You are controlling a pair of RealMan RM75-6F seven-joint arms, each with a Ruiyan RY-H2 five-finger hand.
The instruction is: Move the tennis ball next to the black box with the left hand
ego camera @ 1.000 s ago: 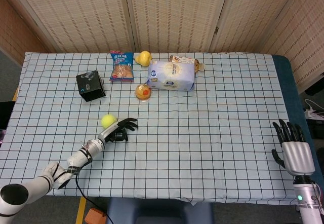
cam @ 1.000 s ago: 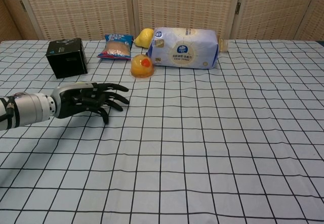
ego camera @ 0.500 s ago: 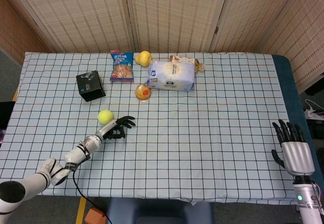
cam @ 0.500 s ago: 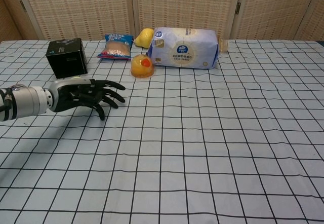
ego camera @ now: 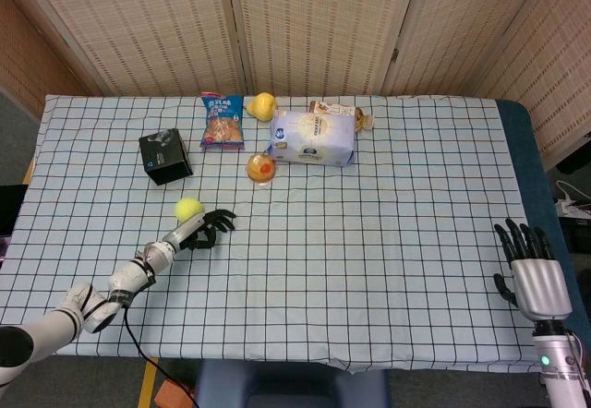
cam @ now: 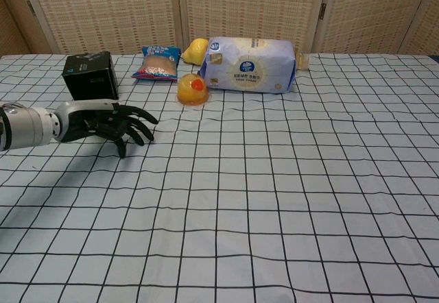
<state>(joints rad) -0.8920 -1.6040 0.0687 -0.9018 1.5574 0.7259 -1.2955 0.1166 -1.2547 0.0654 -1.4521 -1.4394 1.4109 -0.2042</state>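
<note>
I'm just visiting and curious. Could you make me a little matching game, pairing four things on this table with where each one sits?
Things:
1. tennis ball
2. black box
3. white package
4. right hand

Places:
A. at the table's near right edge, fingers apart, holding nothing
B. far side of the table, about the middle
C. beside the left hand, on the side toward the black box
D. left part of the table, beyond the ball

Pairs: 1-C, 2-D, 3-B, 4-A
</note>
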